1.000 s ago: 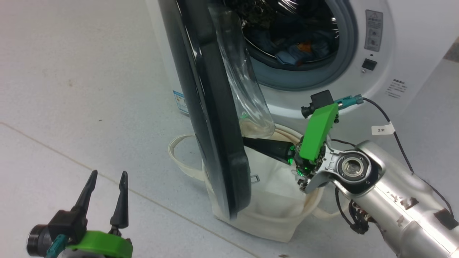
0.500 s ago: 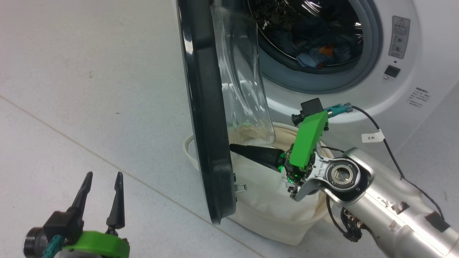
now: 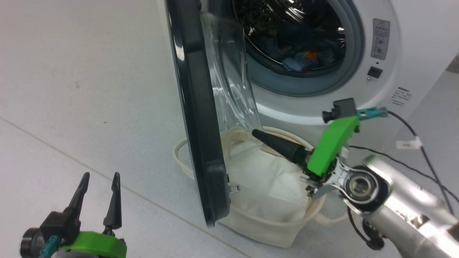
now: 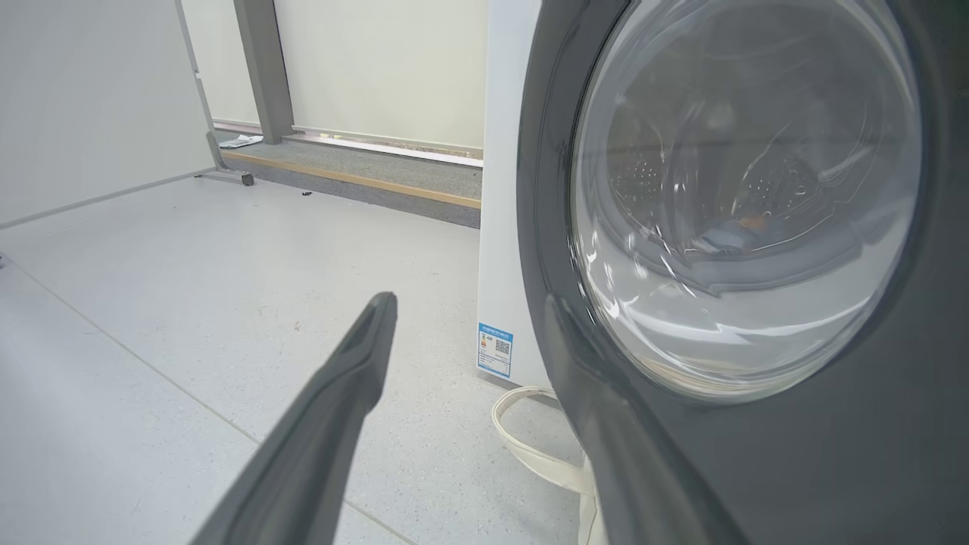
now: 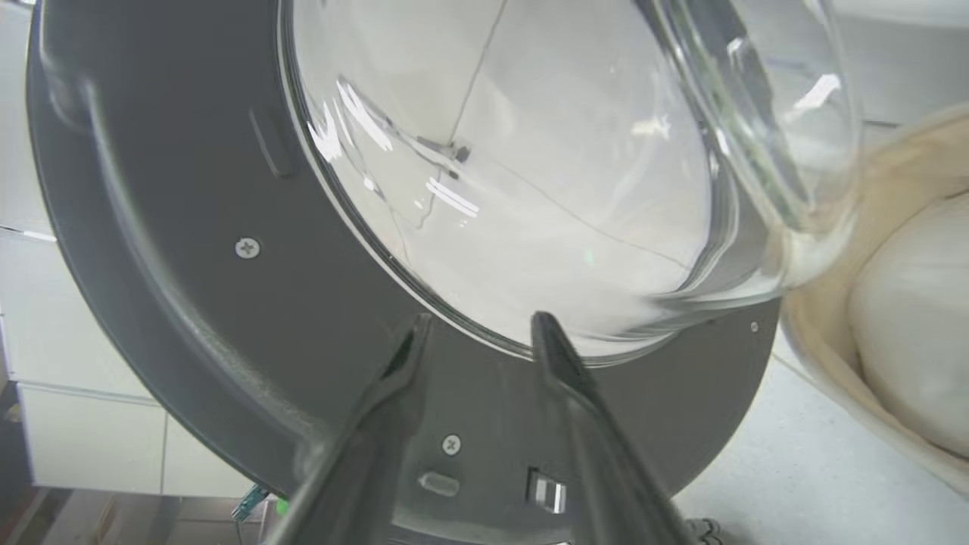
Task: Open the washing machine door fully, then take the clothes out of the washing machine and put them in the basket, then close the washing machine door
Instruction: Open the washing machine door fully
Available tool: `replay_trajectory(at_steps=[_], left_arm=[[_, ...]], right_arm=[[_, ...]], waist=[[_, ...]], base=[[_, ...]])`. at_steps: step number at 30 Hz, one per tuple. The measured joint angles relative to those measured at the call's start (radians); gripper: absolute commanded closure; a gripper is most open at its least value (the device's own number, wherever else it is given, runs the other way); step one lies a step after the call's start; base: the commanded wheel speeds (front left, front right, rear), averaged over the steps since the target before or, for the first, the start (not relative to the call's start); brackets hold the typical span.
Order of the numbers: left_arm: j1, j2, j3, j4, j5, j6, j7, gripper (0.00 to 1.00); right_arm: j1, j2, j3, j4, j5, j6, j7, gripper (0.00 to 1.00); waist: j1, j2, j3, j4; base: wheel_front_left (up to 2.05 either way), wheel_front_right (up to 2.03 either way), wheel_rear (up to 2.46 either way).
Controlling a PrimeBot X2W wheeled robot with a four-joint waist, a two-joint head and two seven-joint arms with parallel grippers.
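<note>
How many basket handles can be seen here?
2. One handle sticks out left of the door; the other is at the basket's right, under the right arm.

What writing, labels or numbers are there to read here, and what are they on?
No text can be read out.
The grey sticker on the washing machine front: warning triangle, words too small.
The printed lines below it: too small.
The white tag on the cable: blurred.
The blue label on its side: QR code, words too small.

Silver forearm [image 3: 405,208] with round bearing [image 3: 360,186]; above the forearm, green housing [image 3: 331,145], black camera [image 3: 339,109], tagged black cable [image 3: 424,154], tapered dark fingers [image 3: 279,145].
</note>
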Motion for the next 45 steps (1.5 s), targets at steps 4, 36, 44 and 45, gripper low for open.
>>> replay_trajectory(at_steps=[4,36,44,45], left_arm=[[0.000,0.005,0.002,0.000,-0.006,0.000,0.000,0.00],[0.035,0.020,0.012,0.006,-0.020,0.003,0.000,0.00],[0.035,0.020,0.004,0.010,-0.020,0.003,0.000,0.00],[0.035,0.020,0.003,0.011,-0.020,0.003,0.000,0.00]], right_arm=[[0.052,-0.055,-0.002,-0.037,-0.123,0.000,-0.127,0.00],[0.619,0.056,-0.565,-0.179,-1.267,0.000,-0.510,0.00],[0.628,0.077,-0.583,-0.178,-1.290,0.000,-0.510,0.00],[0.628,0.079,-0.584,-0.177,-1.290,0.000,-0.510,0.00]], waist=[[0.0000,0.0000,-0.012,-0.013],[0.0000,0.0000,-0.081,-0.101],[0.0000,0.0000,-0.086,-0.097],[0.0000,0.0000,-0.087,-0.097]], base=[[0.00,0.00,0.00],[0.00,0.00,0.00],[0.00,0.00,0.00],[0.00,0.00,0.00]])
